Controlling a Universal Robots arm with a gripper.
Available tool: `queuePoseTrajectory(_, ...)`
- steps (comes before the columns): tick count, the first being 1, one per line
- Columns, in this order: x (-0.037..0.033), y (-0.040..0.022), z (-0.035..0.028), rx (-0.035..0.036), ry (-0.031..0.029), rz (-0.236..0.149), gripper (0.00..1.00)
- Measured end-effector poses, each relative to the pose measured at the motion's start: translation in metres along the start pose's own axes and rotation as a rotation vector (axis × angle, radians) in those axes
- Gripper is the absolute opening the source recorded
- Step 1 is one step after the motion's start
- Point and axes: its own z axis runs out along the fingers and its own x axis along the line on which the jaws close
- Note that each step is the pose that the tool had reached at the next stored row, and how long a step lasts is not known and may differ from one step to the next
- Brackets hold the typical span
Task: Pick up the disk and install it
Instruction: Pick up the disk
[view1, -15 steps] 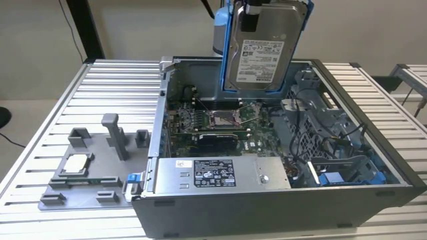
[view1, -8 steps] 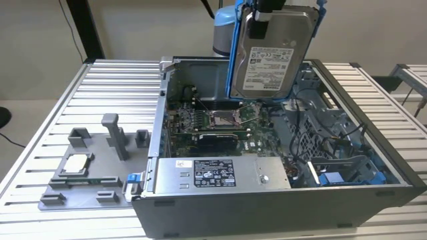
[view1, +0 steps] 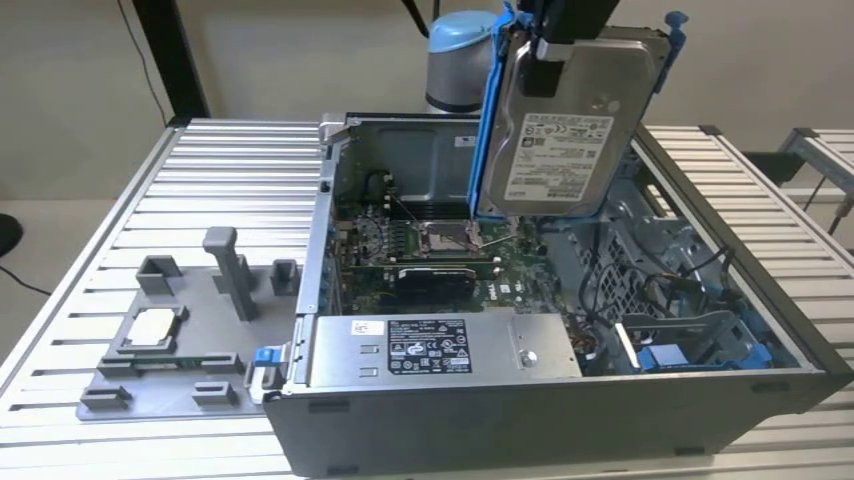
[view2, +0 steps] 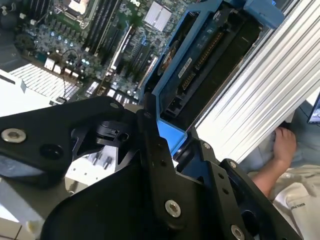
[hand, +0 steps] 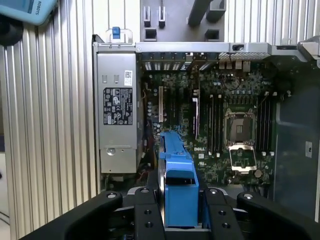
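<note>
A slatted metal bench (view1: 227, 150) carries an open computer case (view1: 534, 420). The fingers (hand: 145, 215) are closed on the blue frame of the disk (view1: 561, 140), which hangs upright over the case, toward the bench's far edge. I think a firm grip is needed here, with the disk well clear of walls and cables. Inside the case are a motherboard (view1: 400, 240), a grey power supply (view1: 427, 345) and a drive cage (view1: 681, 350).
</note>
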Motion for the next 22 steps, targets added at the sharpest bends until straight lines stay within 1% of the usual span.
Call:
queuePoseTrajectory(11, 0.0286, -0.0125, 0.0005, -0.0002, 0.0001, 0.0, 0.0)
queuePoseTrajectory(13, 0.0317, -0.0145, 0.0007, -0.0002, 0.0, 0.0, 0.0)
queuePoseTrajectory(15, 0.0325, -0.0174, 0.0011, -0.0002, 0.0, 0.0, 0.0)
queuePoseTrajectory(19, 0.0335, -0.0283, 0.0018, -0.0002, 0.0, 0.0, 0.0)
queuePoseTrajectory(22, 0.0362, -0.0408, 0.0021, -0.0006, 0.0001, 0.0, 0.0)
